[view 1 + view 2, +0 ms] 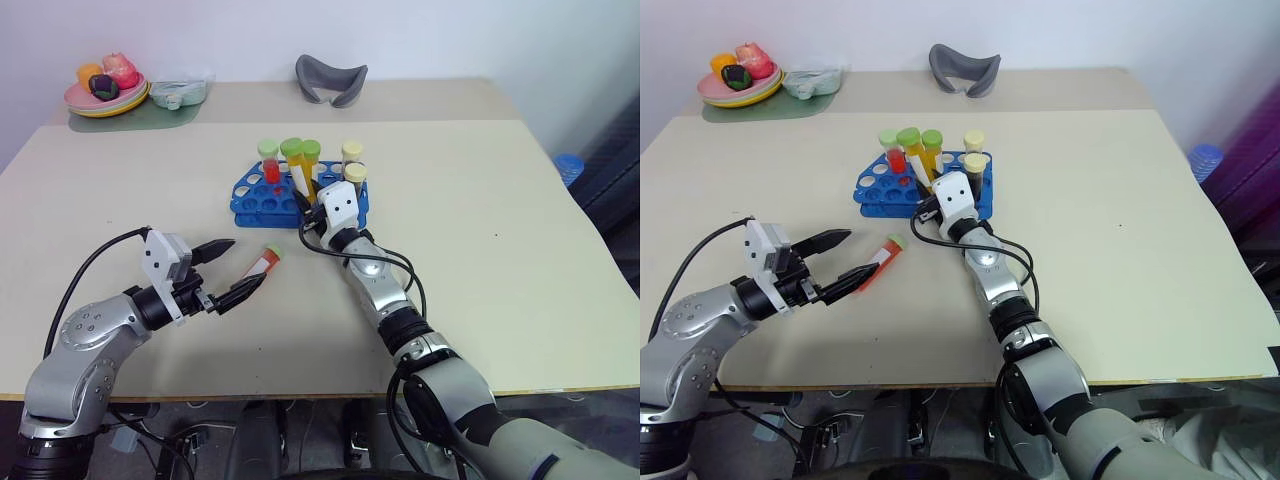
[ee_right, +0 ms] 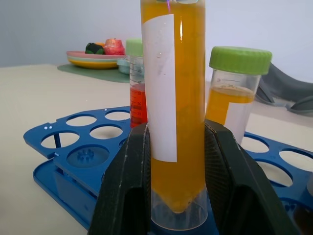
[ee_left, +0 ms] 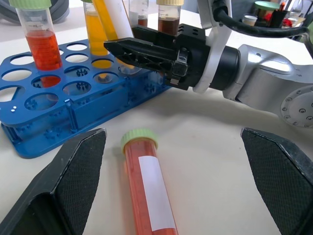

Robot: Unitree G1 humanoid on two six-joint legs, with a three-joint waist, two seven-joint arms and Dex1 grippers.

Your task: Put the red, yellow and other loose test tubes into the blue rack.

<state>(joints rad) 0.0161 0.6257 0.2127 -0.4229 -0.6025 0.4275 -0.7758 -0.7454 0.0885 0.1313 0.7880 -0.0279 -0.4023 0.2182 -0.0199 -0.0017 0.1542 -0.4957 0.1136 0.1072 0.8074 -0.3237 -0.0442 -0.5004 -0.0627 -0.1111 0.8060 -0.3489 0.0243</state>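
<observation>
Beige table (image 1: 520, 250) at frame centre carries the blue rack (image 1: 255, 200). Right gripper (image 2: 174, 161) fingers pinch a yellow tube (image 2: 173, 98) above it. Left gripper (image 1: 228, 270) fingers spread above and short of the red tube (image 1: 263, 263); rigid, smooth, light: grasp mid-barrel.

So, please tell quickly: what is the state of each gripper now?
Left gripper: open, holding nothing; the red tube lies on the table below and ahead of its fingers.
Right gripper: closed on the yellow tube, over the blue rack.
</observation>
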